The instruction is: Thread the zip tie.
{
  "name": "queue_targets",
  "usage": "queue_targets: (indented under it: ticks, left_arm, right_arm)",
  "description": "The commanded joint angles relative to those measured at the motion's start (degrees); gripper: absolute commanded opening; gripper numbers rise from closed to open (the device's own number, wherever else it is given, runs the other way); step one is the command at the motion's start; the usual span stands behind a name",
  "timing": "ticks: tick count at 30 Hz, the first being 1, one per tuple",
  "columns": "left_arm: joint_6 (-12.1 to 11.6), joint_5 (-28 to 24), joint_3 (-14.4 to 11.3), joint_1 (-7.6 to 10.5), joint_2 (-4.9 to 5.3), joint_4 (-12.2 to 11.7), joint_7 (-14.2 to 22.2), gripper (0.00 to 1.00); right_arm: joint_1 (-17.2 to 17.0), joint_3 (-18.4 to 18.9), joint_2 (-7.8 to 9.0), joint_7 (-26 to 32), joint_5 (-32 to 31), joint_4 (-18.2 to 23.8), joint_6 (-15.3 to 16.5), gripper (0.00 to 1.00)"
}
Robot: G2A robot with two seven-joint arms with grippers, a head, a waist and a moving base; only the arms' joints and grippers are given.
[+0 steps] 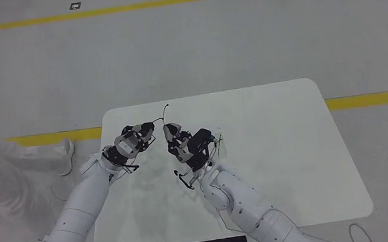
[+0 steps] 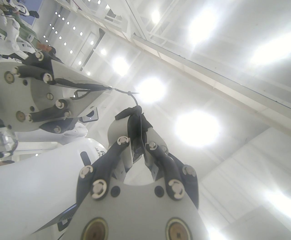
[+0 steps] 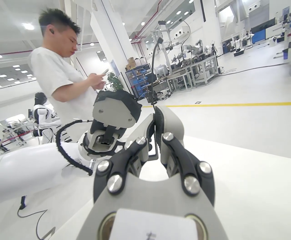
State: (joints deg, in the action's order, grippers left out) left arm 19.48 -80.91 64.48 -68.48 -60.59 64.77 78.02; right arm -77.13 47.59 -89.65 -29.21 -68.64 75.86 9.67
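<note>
Right now, both grippers are bunched together over the left part of the white table (image 1: 285, 148), a little left of the top view's middle. The left gripper (image 1: 145, 130) sits on the left of the pair, with the right gripper (image 1: 170, 132) just beside it on the right. The zip tie (image 1: 160, 114), a thin black strap, rises from between them and curves toward the upper right. It ends near the table's upper edge in the frame.

In the left wrist view, the left gripper (image 2: 136, 112) sits low in the middle of the frame, its fingers pressed together and pinching the zip tie (image 2: 134, 101). From there the tie bends up and left, passes a thicker spot with a short stub poking out, and meets the closed tips of the right gripper (image 2: 107, 87) at the left of the frame.

In the right wrist view, the right gripper (image 3: 155, 113) is clamped on the zip tie (image 3: 154, 68), which climbs in a long thin curve toward the top middle. Whether the tail has passed through the head I cannot tell.
</note>
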Motion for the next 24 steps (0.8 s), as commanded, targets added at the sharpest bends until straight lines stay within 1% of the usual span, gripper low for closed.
queue_targets:
  ticks: [1,12,13,15,16,17,24]
  left_arm:
    - [0.0,0.0,0.0,0.0,0.0,0.0,0.0,0.0]
    - [0.0,0.0,0.0,0.0,0.0,0.0,0.0,0.0]
    - [0.0,0.0,0.0,0.0,0.0,0.0,0.0,0.16]
    - [0.0,0.0,0.0,0.0,0.0,0.0,0.0,0.44]
    - [0.0,0.0,0.0,0.0,0.0,0.0,0.0,0.75]
    - [0.0,0.0,0.0,0.0,0.0,0.0,0.0,1.0]
    - [0.0,0.0,0.0,0.0,0.0,0.0,0.0,1.0]
  right_arm:
    - [-0.11,-0.01,0.01,-0.05,-0.27,0.17,-0.12,0.0]
    - [-0.67,0.03,0.17,-0.91,-1.7,1.36,0.2,0.0]
    - [-0.71,0.06,0.19,-1.1,-1.8,1.41,0.27,0.0]
    - [-0.81,0.17,0.23,-1.34,-1.9,1.51,0.4,0.0]
    - [-0.87,0.29,0.27,-1.47,-1.92,1.58,0.5,0.0]
    - [-0.91,0.38,0.3,-1.53,-1.95,1.64,0.56,0.0]
    - [-1.27,0.76,0.46,-1.76,-2.2,2.14,0.92,0.0]
